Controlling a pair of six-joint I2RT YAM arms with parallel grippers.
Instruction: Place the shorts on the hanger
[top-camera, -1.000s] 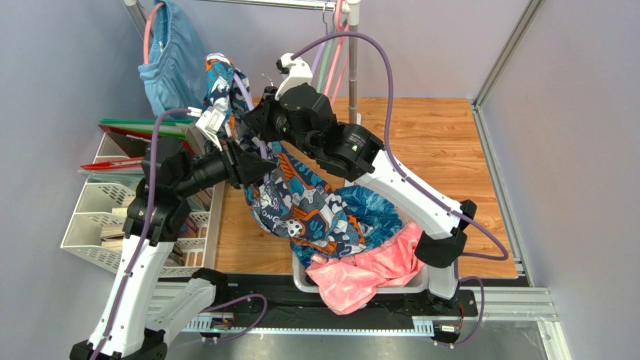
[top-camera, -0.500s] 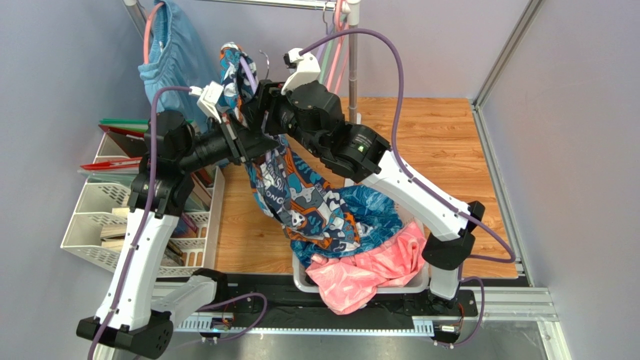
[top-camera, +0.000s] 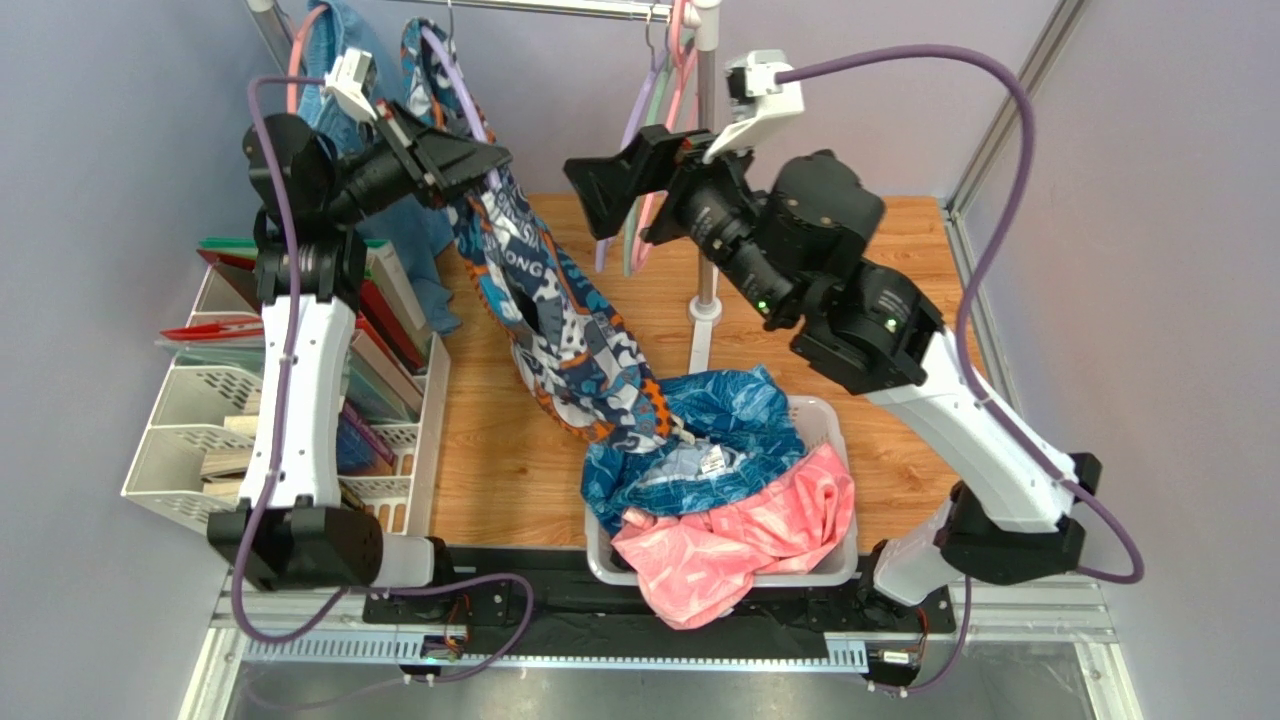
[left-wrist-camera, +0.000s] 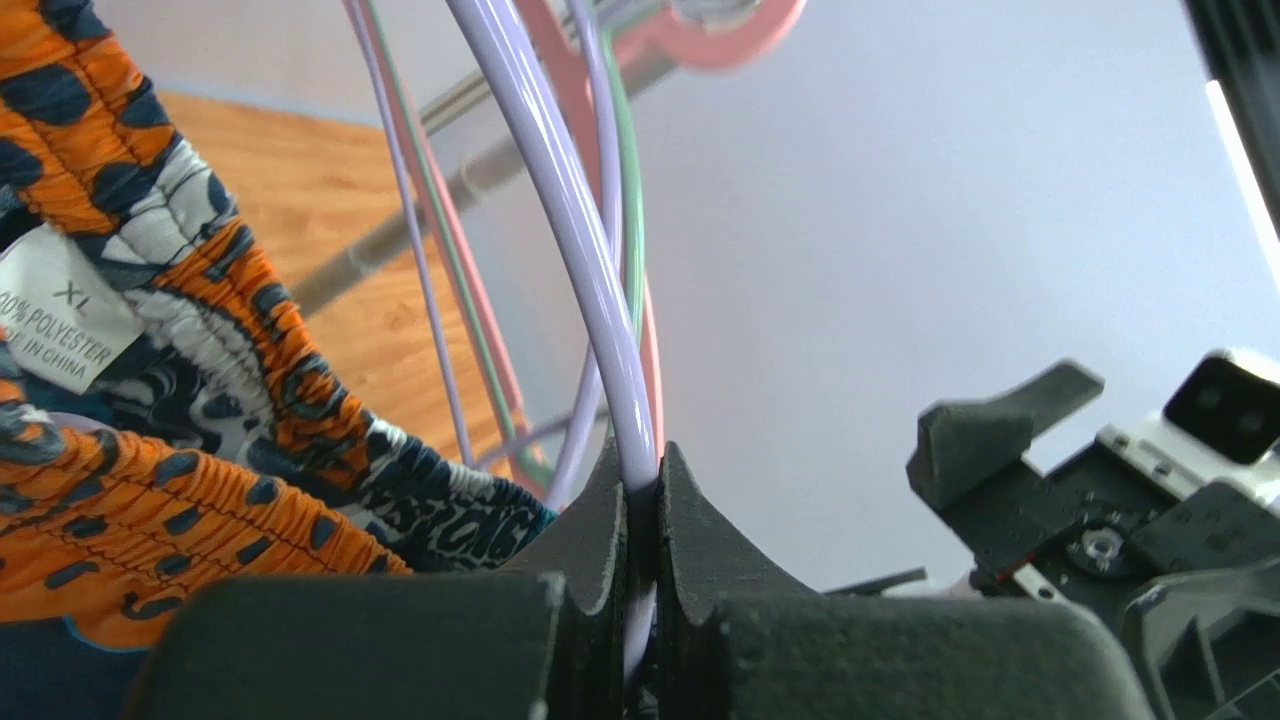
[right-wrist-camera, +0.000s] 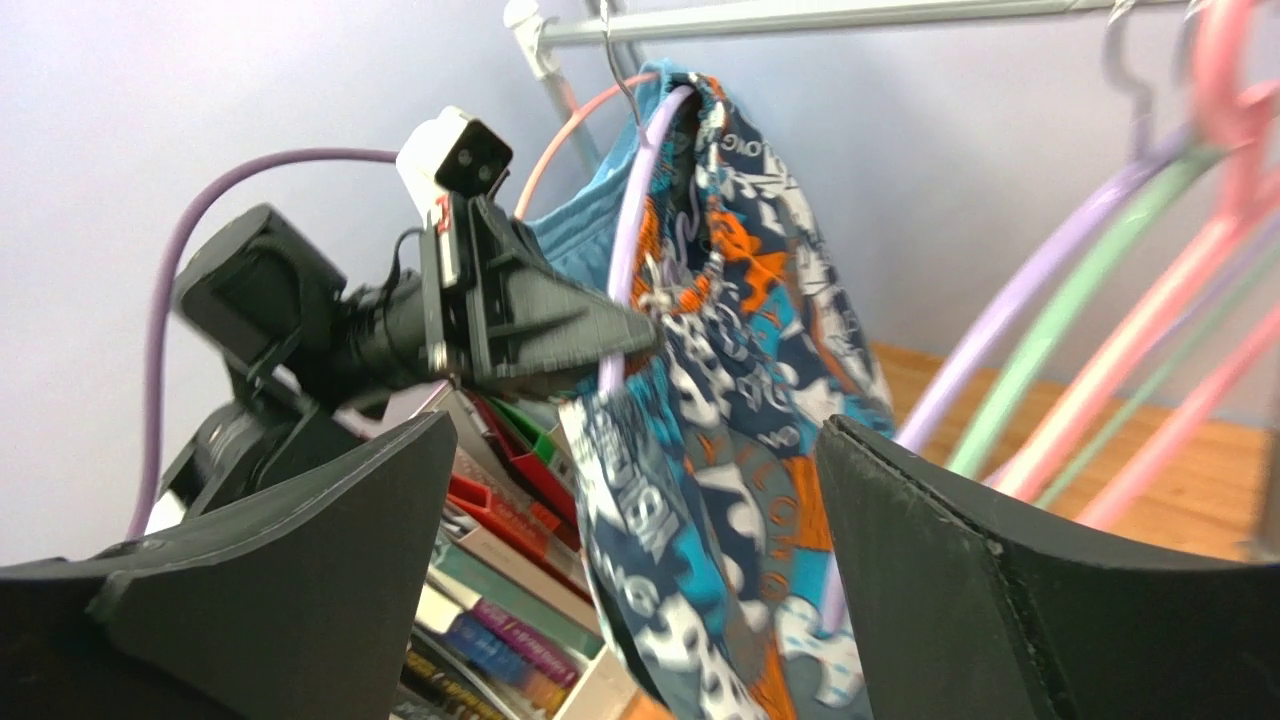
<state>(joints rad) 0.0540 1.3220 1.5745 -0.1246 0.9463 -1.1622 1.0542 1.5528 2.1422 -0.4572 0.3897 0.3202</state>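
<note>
One pair of printed shorts (top-camera: 571, 345) hangs over the lavender hanger (left-wrist-camera: 601, 300) up near the rail (top-camera: 571, 8). It trails across the wooden worktop (top-camera: 872, 255) into the white bin (top-camera: 601, 563) at the near edge. The left tool (left-wrist-camera: 643, 495) is clamped on the hanger's arm. The right tool (top-camera: 613, 188) gapes wide, holding nothing. Open wood lies toward the right wall.

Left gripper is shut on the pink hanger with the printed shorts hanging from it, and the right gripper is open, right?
Not quite. The left wrist view shows the left gripper shut on the lavender hanger, not a pink one. The printed shorts do hang from it, and the right gripper is open.
</note>
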